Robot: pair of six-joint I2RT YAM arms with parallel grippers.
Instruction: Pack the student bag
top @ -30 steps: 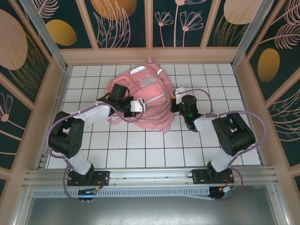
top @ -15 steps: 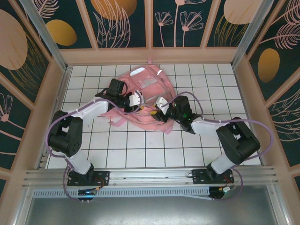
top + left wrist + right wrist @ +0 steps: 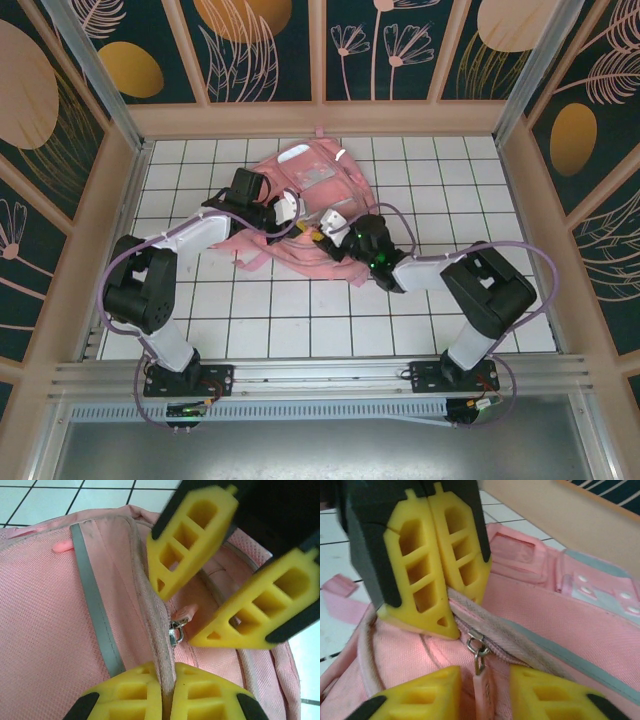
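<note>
The pink student bag (image 3: 322, 182) lies flat on the tiled table at mid-back. My left gripper (image 3: 291, 214) is shut on the bag's grey-pink zipper seam (image 3: 156, 625), which runs up between its yellow fingers (image 3: 131, 692). My right gripper (image 3: 324, 229) comes in from the right, open. Its fingers (image 3: 420, 702) straddle the metal zipper pull (image 3: 478, 652) and its pink tab (image 3: 482, 692) with gaps on both sides. In the left wrist view the right gripper (image 3: 181, 614) hangs just above the pull (image 3: 175, 634). In the right wrist view the left gripper (image 3: 461, 607) pinches the seam just behind the pull.
The white tiled table (image 3: 300, 310) is walled by wooden panels (image 3: 320, 118) at the back and sides. A loose pink strap end (image 3: 339, 586) lies on the tiles left of the bag. A grey reflective strip (image 3: 94, 615) runs beside the seam.
My right arm has swung left from beside the bag onto it, its gripper arriving at the zipper pull next to the left gripper. The left gripper shifted slightly back, keeping hold of the seam.
</note>
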